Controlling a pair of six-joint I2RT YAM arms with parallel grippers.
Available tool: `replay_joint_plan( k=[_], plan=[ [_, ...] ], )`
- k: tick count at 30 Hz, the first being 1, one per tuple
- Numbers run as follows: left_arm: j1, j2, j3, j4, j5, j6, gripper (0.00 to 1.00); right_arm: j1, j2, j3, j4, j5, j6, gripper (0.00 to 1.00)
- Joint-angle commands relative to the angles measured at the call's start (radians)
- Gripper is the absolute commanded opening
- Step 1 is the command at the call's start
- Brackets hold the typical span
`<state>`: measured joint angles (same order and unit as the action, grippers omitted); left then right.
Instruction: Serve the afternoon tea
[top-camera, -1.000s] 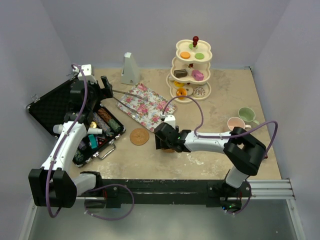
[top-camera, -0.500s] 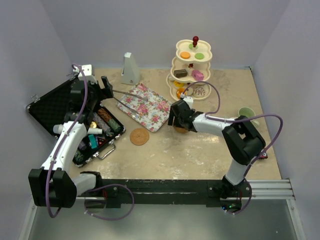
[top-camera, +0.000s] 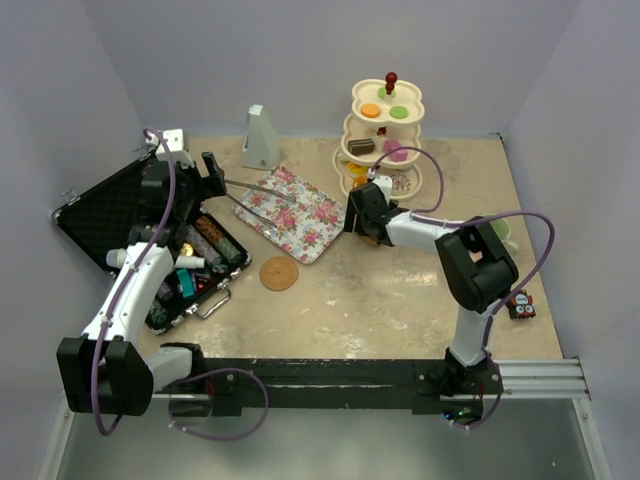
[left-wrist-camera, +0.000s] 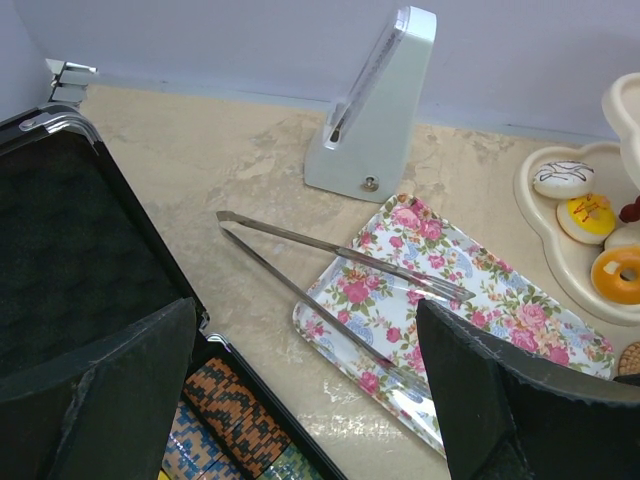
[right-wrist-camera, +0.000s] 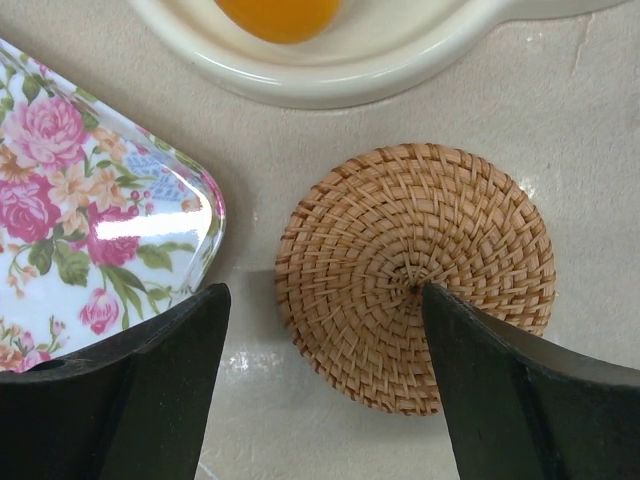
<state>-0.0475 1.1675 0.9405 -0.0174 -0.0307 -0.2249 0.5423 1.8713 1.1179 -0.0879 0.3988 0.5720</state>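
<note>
The cream three-tier stand (top-camera: 385, 130) with a red knob holds small donuts and cakes at the back. My right gripper (top-camera: 362, 215) hovers open just in front of its base, beside the floral tray (top-camera: 295, 212). In the right wrist view, a round woven coaster (right-wrist-camera: 415, 275) lies flat on the table under my open gripper (right-wrist-camera: 325, 300), close to the stand's rim (right-wrist-camera: 330, 70). A second coaster (top-camera: 279, 272) lies mid-table. The green mug (top-camera: 503, 233) peeks out behind my right arm; the pink mug is hidden. My left gripper (top-camera: 213, 175) is open and empty over the case edge.
Metal tongs (left-wrist-camera: 330, 270) lie half on the floral tray (left-wrist-camera: 470, 300). A grey pyramid-shaped object (top-camera: 260, 138) stands at the back. An open black case of poker chips (top-camera: 150, 235) fills the left side. A small red and black object (top-camera: 520, 305) sits at front right.
My right gripper has moved from mid-table back and to the right toward the stand, and the coaster came along with it. The left arm has not moved.
</note>
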Motion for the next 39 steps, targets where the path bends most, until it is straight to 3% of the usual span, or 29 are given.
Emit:
replay_joint_plan(
  k=[1,4,10,18,24,33,39],
  plan=[
    [-0.005,-0.012,0.035,0.03,-0.017,0.007,0.96,-0.004,0.005,0.034,0.025,0.011,-0.03,0.82],
    [-0.003,-0.012,0.035,0.03,-0.023,0.009,0.96,0.028,-0.085,0.007,0.046,0.041,-0.038,0.82],
    [-0.003,-0.009,0.037,0.034,0.003,-0.001,0.96,0.256,-0.244,-0.032,0.034,0.055,0.015,0.8],
    [-0.005,-0.012,0.032,0.036,0.0,-0.004,0.96,0.498,-0.144,0.015,0.082,0.038,0.075,0.65],
    [-0.005,-0.012,0.032,0.036,-0.006,-0.001,0.96,0.561,-0.005,0.135,0.082,0.043,0.017,0.63],
    [-0.008,-0.008,0.035,0.036,0.003,-0.004,0.96,0.597,0.087,0.187,0.181,-0.017,-0.092,0.64],
    [-0.009,-0.006,0.035,0.034,0.003,-0.002,0.96,0.605,0.118,0.195,0.163,-0.044,-0.078,0.64]
  ],
)
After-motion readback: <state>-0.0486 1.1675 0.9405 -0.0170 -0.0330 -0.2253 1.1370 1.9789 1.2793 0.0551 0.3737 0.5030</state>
